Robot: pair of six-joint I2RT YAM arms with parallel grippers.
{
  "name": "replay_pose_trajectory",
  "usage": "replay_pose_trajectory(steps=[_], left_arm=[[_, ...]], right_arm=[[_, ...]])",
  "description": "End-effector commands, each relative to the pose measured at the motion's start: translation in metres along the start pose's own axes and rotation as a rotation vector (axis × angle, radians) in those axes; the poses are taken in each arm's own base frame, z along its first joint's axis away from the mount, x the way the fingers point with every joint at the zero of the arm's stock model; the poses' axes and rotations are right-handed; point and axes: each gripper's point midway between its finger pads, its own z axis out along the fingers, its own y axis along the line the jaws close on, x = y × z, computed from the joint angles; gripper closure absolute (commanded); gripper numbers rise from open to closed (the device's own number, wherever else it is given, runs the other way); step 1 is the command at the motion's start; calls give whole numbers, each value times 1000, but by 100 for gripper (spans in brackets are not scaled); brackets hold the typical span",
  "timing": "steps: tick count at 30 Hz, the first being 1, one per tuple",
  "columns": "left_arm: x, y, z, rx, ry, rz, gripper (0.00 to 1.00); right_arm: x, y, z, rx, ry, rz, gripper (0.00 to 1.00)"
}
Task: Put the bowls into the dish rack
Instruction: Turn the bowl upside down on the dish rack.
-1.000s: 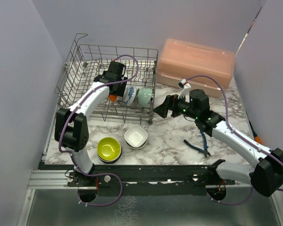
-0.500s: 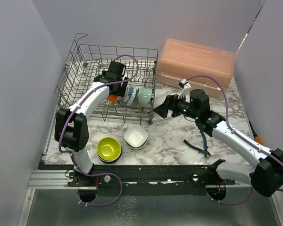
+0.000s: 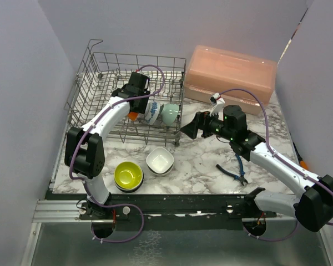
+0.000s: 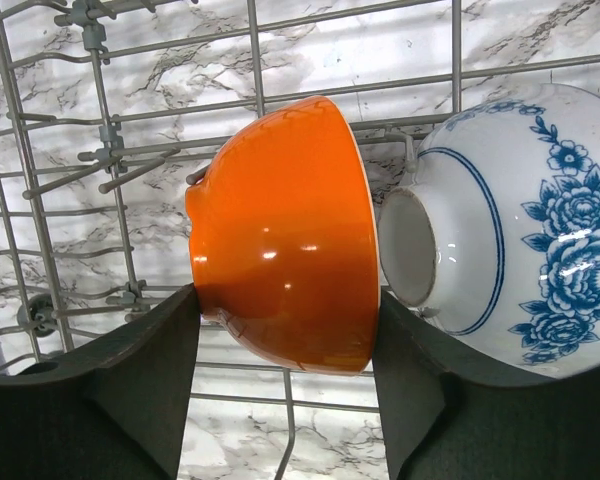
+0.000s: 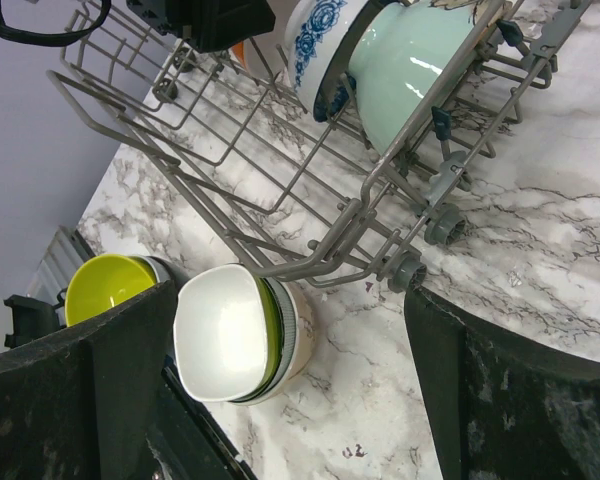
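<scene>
the left gripper (image 4: 285,305) is inside the dish rack (image 3: 134,56), clamped on the orange bowl (image 4: 280,240). one finger (image 4: 140,390) presses on the bowl's base side and the other on its rim side. the bowl lies on its side between them, among the rack's tines, with its mouth turned toward the right finger. just past that right finger stands the blue-patterned bowl (image 4: 520,230), also on edge, its foot facing the orange bowl's rim and very close to it; whether the two touch i cannot tell. beyond the blue-patterned bowl, further out from the left gripper, the pale teal bowl (image 5: 410,70) stands on edge in the same row.

the right gripper (image 5: 290,292) hangs outside the rack, at its near right corner, with its fingers spread wide apart and nothing between them. straight ahead of it and low on the marble tabletop (image 3: 200,160) a white bowl (image 5: 220,335) sits on top of a small stack, just in front of the rack's near edge. beside that stack, toward the gripper's left finger, is the lime-yellow bowl (image 5: 105,285), mouth up. behind the right gripper, under its arm, a blue-handled tool (image 3: 233,172) lies on the tabletop. a pink lidded box (image 3: 230,72) stands to the far side of that gripper, next to the rack.
</scene>
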Motion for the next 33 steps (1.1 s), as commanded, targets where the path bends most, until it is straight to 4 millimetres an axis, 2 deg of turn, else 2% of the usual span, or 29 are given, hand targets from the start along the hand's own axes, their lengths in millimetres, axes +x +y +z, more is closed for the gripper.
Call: replay_pose_trajectory(steps=[1,13,18,23,28,33], left_arm=[[-6,0,3,-8,-7,-1,43],[9,-7,17,0,72,29,43],[4,-7,13,4,56,20,32],[-11,-8,-1,28,-15,-11,18],[-34,-3,-29,49,-146,-62,8],[-53,2,-58,75,-275,-100,6]], right_arm=[[-6,3,-1,-10,-22,1,0],[0,-1,3,-6,-9,5,0],[1,0,1,-8,-4,7,0],[-1,2,-1,-9,-6,4,0],[-1,2,-5,-4,-11,-6,0],[2,1,-8,-6,-8,-14,0]])
